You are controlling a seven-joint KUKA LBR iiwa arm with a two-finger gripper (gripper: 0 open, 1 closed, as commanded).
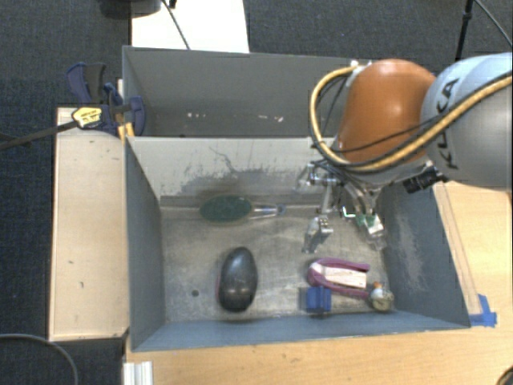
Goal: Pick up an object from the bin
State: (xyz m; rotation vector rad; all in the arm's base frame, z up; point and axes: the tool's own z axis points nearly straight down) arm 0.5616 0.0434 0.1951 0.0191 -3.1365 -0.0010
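Note:
My gripper (345, 229) hangs over the right half of the bin, fingers apart and nothing between them. Just below it, near the front wall, lies a purple and white tool with a metal tip (346, 277), and a small blue block (318, 299) sits against its left end. A dark grey oval thing like a computer mouse (238, 279) rests on the floor to the left. Farther back lies a green oval brush with a clear handle (230, 209).
The arm with its orange cover and cables comes in from the right, above the bin's back right corner. The bin's sloping walls close in on all sides.

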